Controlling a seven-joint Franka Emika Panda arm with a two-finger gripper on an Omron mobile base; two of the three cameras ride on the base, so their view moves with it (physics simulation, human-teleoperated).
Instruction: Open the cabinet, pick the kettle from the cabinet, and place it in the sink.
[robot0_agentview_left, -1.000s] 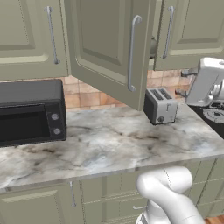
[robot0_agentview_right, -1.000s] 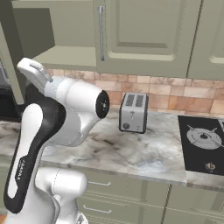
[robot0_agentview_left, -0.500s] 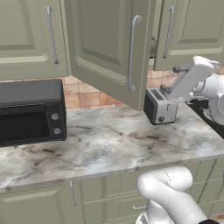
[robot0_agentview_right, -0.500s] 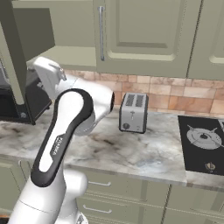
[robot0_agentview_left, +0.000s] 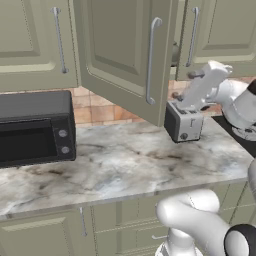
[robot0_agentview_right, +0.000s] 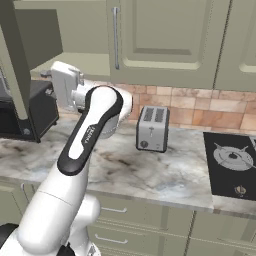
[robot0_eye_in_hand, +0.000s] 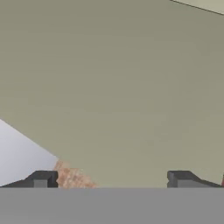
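Step in hand: the cabinet (robot0_agentview_left: 125, 50) has one door swung out over the bench (robot0_agentview_left: 115, 170); I judge the opening step done on that side and the reach for the kettle (robot0_agentview_left: 174, 54) beginning.

End effector: the end effector (robot0_eye_in_hand: 113, 180) is released, its two dark tips standing far apart with nothing between them. In the left base view the hand sits just above the toaster (robot0_agentview_left: 183, 122), under the cabinet's bottom edge and beside the open door's free edge.

Kettle: in the left base view a small dark grey sliver shows in the gap between the open door and the shut right-hand door, inside the cabinet. I take it for the kettle, but it is too small to be sure.

Sink: where it lies cannot be told.

Next move: by my reckoning the hand must rise past the cabinet's lower edge, turn toward the opening and go in between the doors, staying clear of the open door and the toaster below.

Left base view adds: the door's front with its long silver handle (robot0_agentview_left: 151, 60), the gap, and a black microwave (robot0_agentview_left: 35, 127) at the bench's left end.

Right base view adds: the open door edge-on at far left, the arm's elbow, and a black hob (robot0_agentview_right: 232, 165) at the bench's right end.

Hand view adds: a flat sage-green surface close ahead, with a patch of brick tile low down.
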